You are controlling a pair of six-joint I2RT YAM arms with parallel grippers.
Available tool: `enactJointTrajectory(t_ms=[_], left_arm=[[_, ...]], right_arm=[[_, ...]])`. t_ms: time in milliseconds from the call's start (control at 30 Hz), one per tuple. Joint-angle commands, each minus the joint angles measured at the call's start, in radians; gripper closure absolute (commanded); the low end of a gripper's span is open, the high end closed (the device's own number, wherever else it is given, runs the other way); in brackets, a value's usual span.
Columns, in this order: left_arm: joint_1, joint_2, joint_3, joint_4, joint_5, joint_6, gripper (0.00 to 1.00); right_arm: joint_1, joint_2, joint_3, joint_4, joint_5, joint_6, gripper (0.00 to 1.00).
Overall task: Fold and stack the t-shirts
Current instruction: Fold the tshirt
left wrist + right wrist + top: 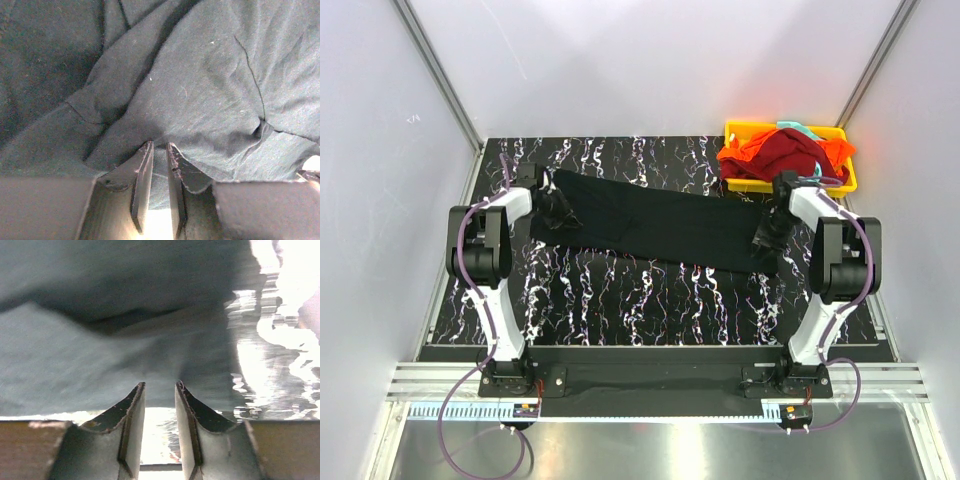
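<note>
A shallow yellow plastic tray (735, 128) is set at the far right corner of the bench (650, 300), just beyond the right tool (767, 235) and well apart from the left tool (552, 205). The bench is surfaced in black with white marbled veining, and a glossy stretch of it is seen to the right of the right tool in the wrist view. White walls (650, 60) are raised on three sides. An aluminium rail (430, 382) is laid along the near edge, behind both tools.
</note>
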State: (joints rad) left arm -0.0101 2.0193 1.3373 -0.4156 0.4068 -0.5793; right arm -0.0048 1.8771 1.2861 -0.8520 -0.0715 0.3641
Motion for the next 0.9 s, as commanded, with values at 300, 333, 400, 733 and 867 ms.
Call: enactJointTrajectory(t_ms=[300, 333, 400, 733, 867], left_arm=[[0.039, -0.002, 0.005, 0.014, 0.004, 0.033, 0.77], [0.038, -0.005, 0.006, 0.014, 0.001, 0.032, 0.77], [0.039, -0.010, 0.019, 0.012, -0.002, 0.033, 0.77], [0.010, -0.137, 0.053, -0.034, -0.005, 0.055, 0.69], [-0.053, -0.143, 0.062, -0.035, 0.003, 0.045, 0.68]], right_arm=[[-0.075, -0.113, -0.181, 0.044, 0.042, 0.104, 0.81], [-0.077, -0.130, -0.195, 0.057, 0.048, 0.108, 0.81], [-0.077, -0.163, -0.218, 0.071, 0.052, 0.111, 0.80], [-0.092, -0.276, -0.195, 0.062, -0.028, 0.058, 0.40], [-0.101, -0.242, -0.185, 0.057, -0.085, 0.041, 0.35]])
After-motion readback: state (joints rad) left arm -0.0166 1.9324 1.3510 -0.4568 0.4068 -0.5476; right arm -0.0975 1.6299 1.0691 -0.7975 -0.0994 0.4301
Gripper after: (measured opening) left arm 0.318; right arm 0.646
